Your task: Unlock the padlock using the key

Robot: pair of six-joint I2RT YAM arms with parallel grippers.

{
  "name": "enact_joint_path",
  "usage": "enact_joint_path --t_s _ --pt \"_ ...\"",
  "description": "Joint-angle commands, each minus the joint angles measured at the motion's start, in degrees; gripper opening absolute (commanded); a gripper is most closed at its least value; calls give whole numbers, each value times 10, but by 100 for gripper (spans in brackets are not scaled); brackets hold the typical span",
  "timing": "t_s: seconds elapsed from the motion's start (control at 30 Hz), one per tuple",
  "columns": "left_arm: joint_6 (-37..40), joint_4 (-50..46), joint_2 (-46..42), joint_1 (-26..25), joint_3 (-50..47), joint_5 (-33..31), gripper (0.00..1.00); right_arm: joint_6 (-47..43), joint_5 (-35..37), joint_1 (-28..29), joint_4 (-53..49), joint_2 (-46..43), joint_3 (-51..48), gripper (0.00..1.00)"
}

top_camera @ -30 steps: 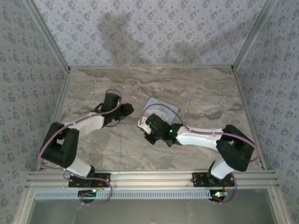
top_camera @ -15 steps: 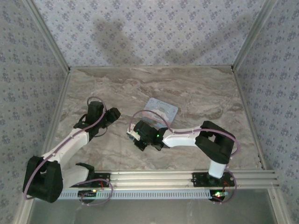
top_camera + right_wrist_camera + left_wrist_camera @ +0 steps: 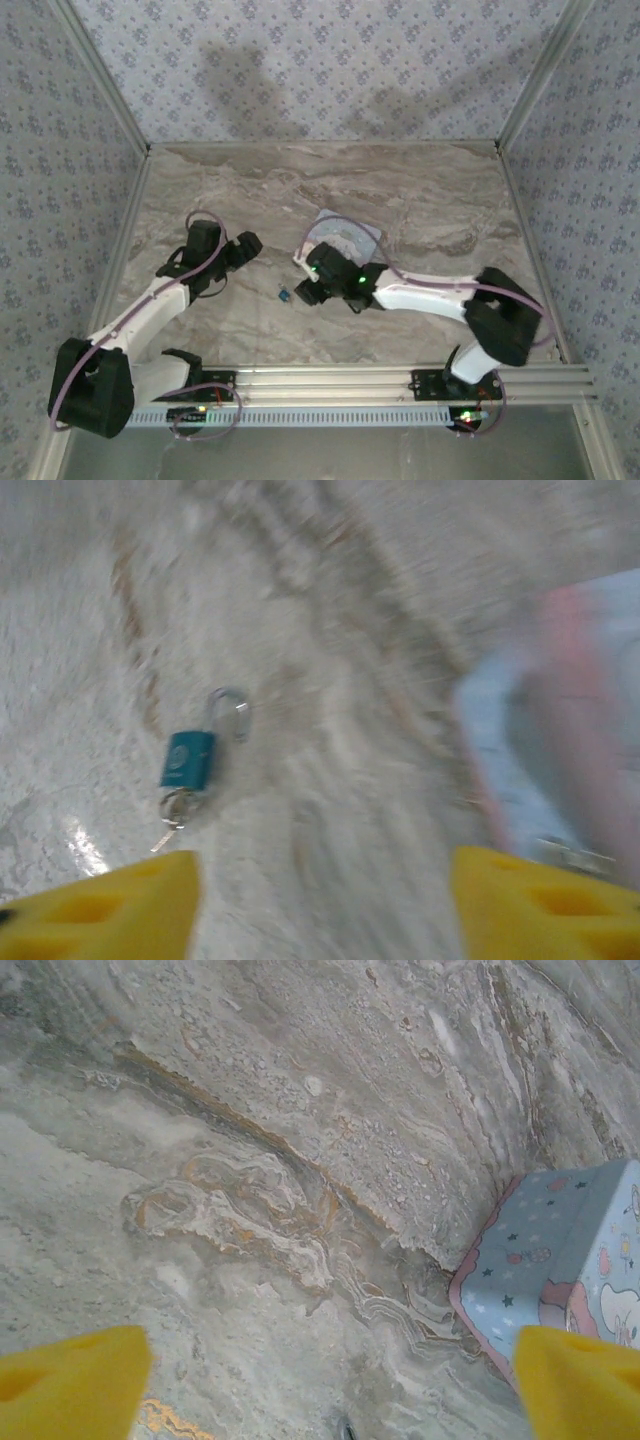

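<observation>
Padlock (image 3: 188, 759) lies on bare table (image 3: 450, 200), near-left of the box (image 3: 560, 1250). Left gripper (image 3: 330, 1385) and right gripper (image 3: 325, 905) both gape apart. The key (image 3: 170, 812) at the lock's base is blurred.

Light blue cartoon-printed box (image 3: 362, 236) lies flat on marble-pattern table (image 3: 440, 195), near centre. Box edges pink, sides printed with stars. Tabletop grey-beige, orange-brown veining. Patterned wallpaper walls (image 3: 320, 70) on three sides. Aluminium rail (image 3: 330, 378) along near edge.
</observation>
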Motion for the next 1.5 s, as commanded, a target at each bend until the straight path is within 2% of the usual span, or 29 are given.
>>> enact_joint_path --t_s 0.0,0.13,0.23,0.37,0.47,0.57,0.67,0.8,0.9,0.93,1.0,1.07,1.2,1.23,1.27,1.3,1.33,1.4,1.47 --pt "35 -27 -3 9 43 -13 98 15 58 -36 -71 -89 -11 100" --pt "85 -61 13 18 84 -36 98 35 89 -133 -107 -170 -25 100" --pt "132 -81 30 31 114 -62 98 63 143 -211 -117 -205 -37 100" --pt "208 -88 53 57 137 -97 98 59 244 -285 -39 -249 -98 100" --pt "300 -53 47 60 119 -163 98 35 300 -331 49 -280 -169 100" --pt "351 2 38 77 85 -209 98 46 298 -401 87 -293 -219 100" --pt "379 113 29 102 10 -220 98 58 284 -453 146 -279 -261 100" --pt "389 308 58 140 -88 -220 98 41 273 -471 280 -213 -309 100" --pt "399 401 117 161 -109 -221 98 -1 280 -472 403 -145 -328 100" --pt "399 407 124 163 -102 -218 98 -5 264 -468 416 -137 -330 100" --pt "421 491 147 166 -117 -202 98 -22 231 -477 495 -112 -345 100" --pt "437 521 172 167 -117 -196 98 -41 212 -483 495 -95 -331 100" --pt "446 703 257 175 -165 -162 98 -79 126 -517 633 -19 -357 100" --pt "446 665 244 173 -153 -158 98 -68 107 -528 630 -15 -351 100" --pt "442 616 238 173 -136 -158 98 -56 71 -541 584 -19 -339 100" --pt "448 616 250 173 -126 -159 98 -44 59 -553 583 6 -328 100" --pt "447 609 246 174 -125 -155 98 -64 71 -547 625 36 -320 100" --pt "448 611 248 173 -125 -157 98 -30 70 -554 541 6 -311 100" --pt "449 603 246 171 -123 -161 98 -68 102 -535 612 22 -327 100"
